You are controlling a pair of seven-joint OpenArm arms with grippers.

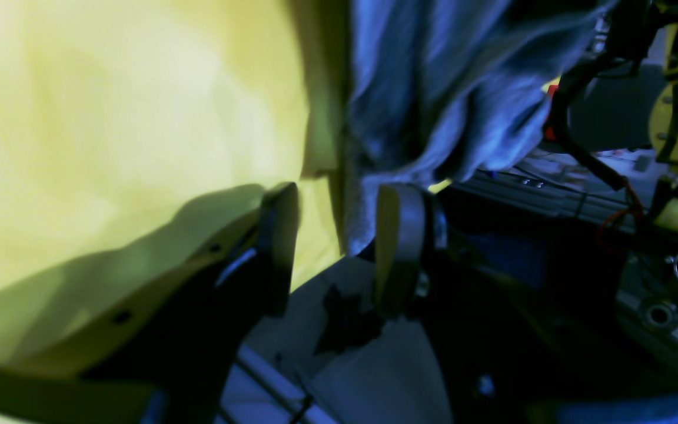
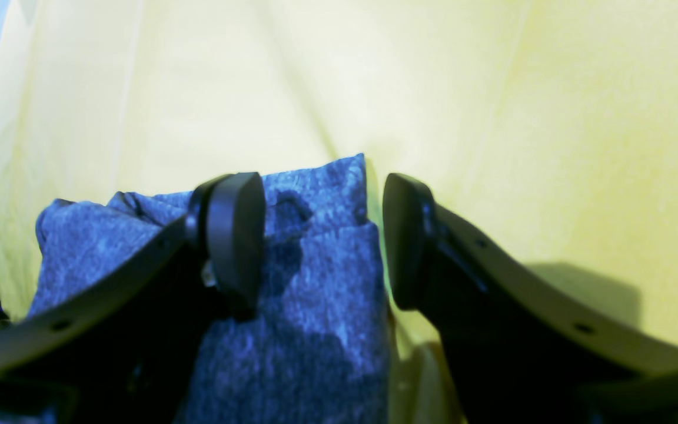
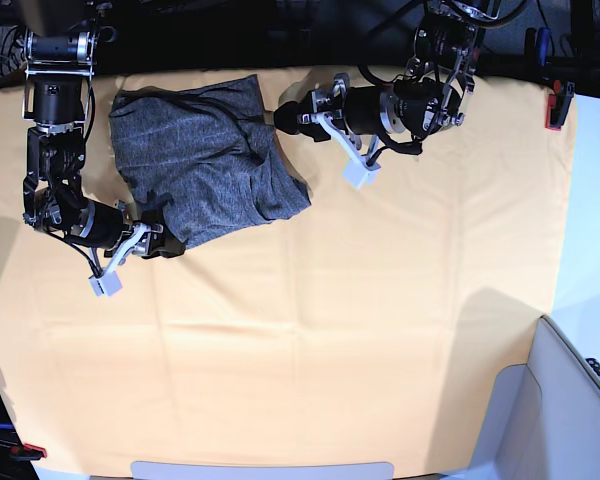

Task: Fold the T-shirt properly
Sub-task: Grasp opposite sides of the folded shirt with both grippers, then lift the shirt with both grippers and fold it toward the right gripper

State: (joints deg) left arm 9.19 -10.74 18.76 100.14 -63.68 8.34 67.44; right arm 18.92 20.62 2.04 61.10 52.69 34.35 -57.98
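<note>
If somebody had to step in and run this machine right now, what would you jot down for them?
Left gripper: jaws apart at the T-shirt's far right edge; no grip is visible.
Right gripper: open, straddling the shirt's near corner, holding nothing.
Shirt: lies bunched and roughly doubled over at the far left of the yellow-orange table cloth.
Done: it is gathered into a rough bundle.
Left: it is still wrinkled and uneven, so it probably needs smoothing and a tidier fold.
</note>
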